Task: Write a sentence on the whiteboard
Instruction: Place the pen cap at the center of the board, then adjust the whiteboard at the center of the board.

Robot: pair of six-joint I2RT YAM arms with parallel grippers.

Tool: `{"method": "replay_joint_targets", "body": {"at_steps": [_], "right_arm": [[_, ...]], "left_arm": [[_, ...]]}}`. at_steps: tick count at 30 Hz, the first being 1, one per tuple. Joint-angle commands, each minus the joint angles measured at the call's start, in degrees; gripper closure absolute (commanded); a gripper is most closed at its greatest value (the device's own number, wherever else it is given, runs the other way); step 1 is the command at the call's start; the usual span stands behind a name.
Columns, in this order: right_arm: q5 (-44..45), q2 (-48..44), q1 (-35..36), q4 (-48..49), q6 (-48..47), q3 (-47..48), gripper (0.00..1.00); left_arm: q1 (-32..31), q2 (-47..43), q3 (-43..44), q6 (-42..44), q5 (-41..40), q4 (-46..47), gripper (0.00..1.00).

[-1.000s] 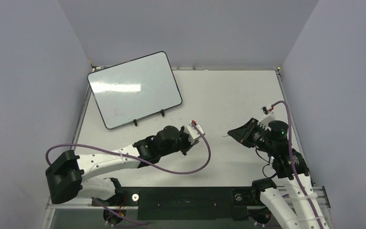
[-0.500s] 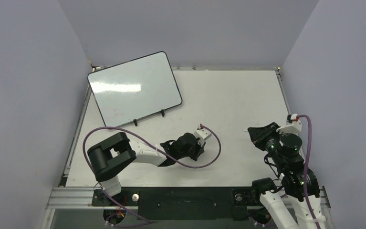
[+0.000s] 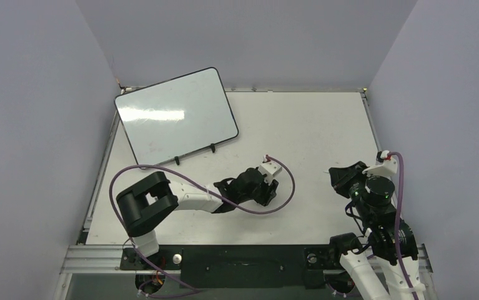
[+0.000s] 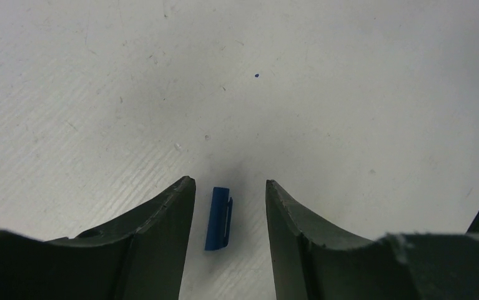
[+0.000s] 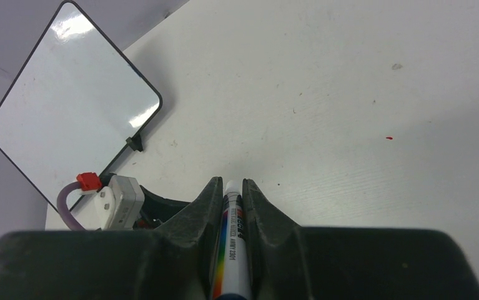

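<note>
The whiteboard (image 3: 174,115) stands well beyond the left claw (image 3: 265,192) and off to its left, at the far left corner of the table (image 3: 299,125). From the right claw (image 3: 340,177) it is farther still, ahead and to the left. Its long axis runs across the table, with the right end angled slightly away from the arms. Two small black feet sit under its near long edge, and its face is tilted up toward the arms.

It is a glossy white rectangle with rounded corners and a thin black frame. Streaks of reflected light cross the upper part of the surface. Under that glare, no writing can be made out in either view.

The left claw (image 4: 229,182) is released. Its fingers are spread just above the table, and a small blue cap (image 4: 218,219) lies loose between them, touching neither one.

The right claw (image 5: 230,182) is clenched on a marker (image 5: 232,250) with a white barrel, a rainbow band and dark print, which points forward along the fingers. The back end of the marker is cut off by the frame, and its front end is a white rounded tip.
</note>
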Motion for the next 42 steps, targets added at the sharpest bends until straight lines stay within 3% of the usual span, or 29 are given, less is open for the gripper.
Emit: {"method": "replay_joint_targets", "body": {"at_steps": [1, 8, 11, 14, 20, 24, 28, 33, 36, 42], "right_arm": [[0.68, 0.51, -0.25, 1.48, -2.05, 0.14, 1.00], [-0.41, 0.42, -0.20, 2.43, -2.15, -0.19, 1.00], [-1.25, 0.25, -0.18, 3.13, -1.86, -0.78, 1.00], [-3.30, 0.24, -0.23, 3.41, -1.69, -1.42, 1.00], [-5.13, -0.30, -0.19, 3.49, -1.62, -1.91, 1.00], [-6.31, -0.75, -0.14, 3.42, -1.13, -2.39, 1.00], [-7.07, -1.43, -0.11, 3.53, -0.63, -3.25, 1.00], [-8.06, -1.11, -0.12, 3.65, -0.99, -3.94, 1.00], [-8.60, -0.72, -0.12, 3.71, -1.69, -3.94, 1.00], [-9.62, -0.01, -0.10, 3.92, -1.98, -4.31, 1.00]], "left_arm": [[0.96, -7.58, 4.36, 0.16, -0.61, -5.24, 0.57], [8.68, -17.58, 11.37, 3.46, -3.69, -18.99, 0.57], [16.75, -20.19, 14.74, 2.99, -3.49, -23.57, 0.57], [23.84, -21.77, 18.74, 1.16, -5.62, -25.93, 0.50], [40.68, -17.01, 29.95, -1.34, -10.62, -32.50, 0.44], [50.56, -14.00, 33.20, -3.45, -7.24, -35.51, 0.45], [61.04, -16.53, 26.02, -8.32, -0.55, -31.45, 0.39], [74.09, -23.30, 6.92, -18.24, 3.79, -17.26, 0.34], [76.88, -26.70, -2.38, -18.40, 3.88, -7.87, 0.30], [82.29, -26.92, -8.90, -21.70, 5.40, -2.64, 0.28]]}}
